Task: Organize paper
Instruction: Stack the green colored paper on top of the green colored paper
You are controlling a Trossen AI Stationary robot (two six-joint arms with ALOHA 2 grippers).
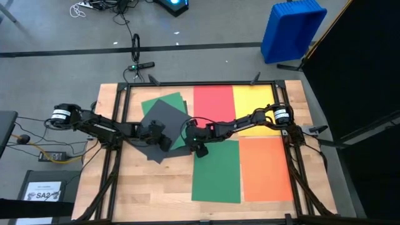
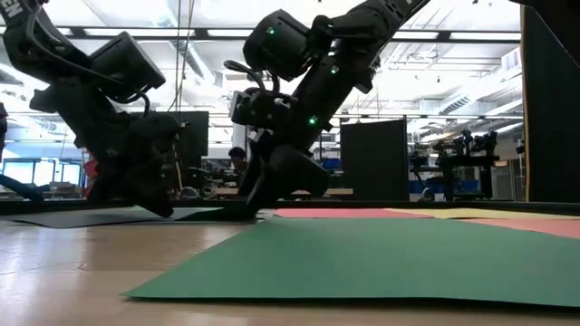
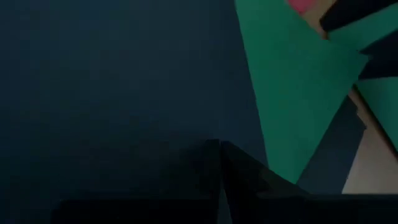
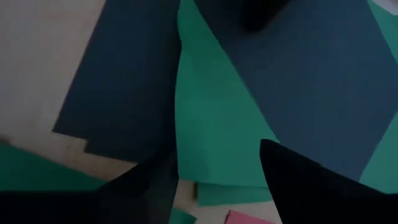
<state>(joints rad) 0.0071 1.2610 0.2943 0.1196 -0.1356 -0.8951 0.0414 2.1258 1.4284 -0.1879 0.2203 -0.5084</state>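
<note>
A dark grey sheet (image 1: 164,114) lies askew on a green sheet (image 1: 181,139) at the table's far left. Red (image 1: 212,100) and yellow (image 1: 253,100) sheets lie flat along the far side. A second green sheet (image 1: 217,172) and an orange one (image 1: 265,169) lie flat nearer. My left gripper (image 3: 221,163) is shut, tips down on the dark grey sheet (image 3: 112,93). My right gripper (image 4: 217,180) is open just right of it, fingers low over the green sheet's edge (image 4: 211,130) where it shows between dark paper. My left gripper presses its shut fingertips (image 3: 231,167) onto the dark grey sheet's upper face, near the sheet's near right part (image 1: 161,134), slanting down from the table's left. The sheet lies flat on the table. My right gripper: whether its fingers touch the green sheet, I cannot tell.
A black frame (image 1: 187,83) runs round the wooden table. More dark paper (image 4: 118,87) pokes out beneath the green sheet on its near side. A small white printed sheet (image 1: 44,190) lies off the table at the near left, and a blue bin (image 1: 290,28) stands beyond the far edge.
</note>
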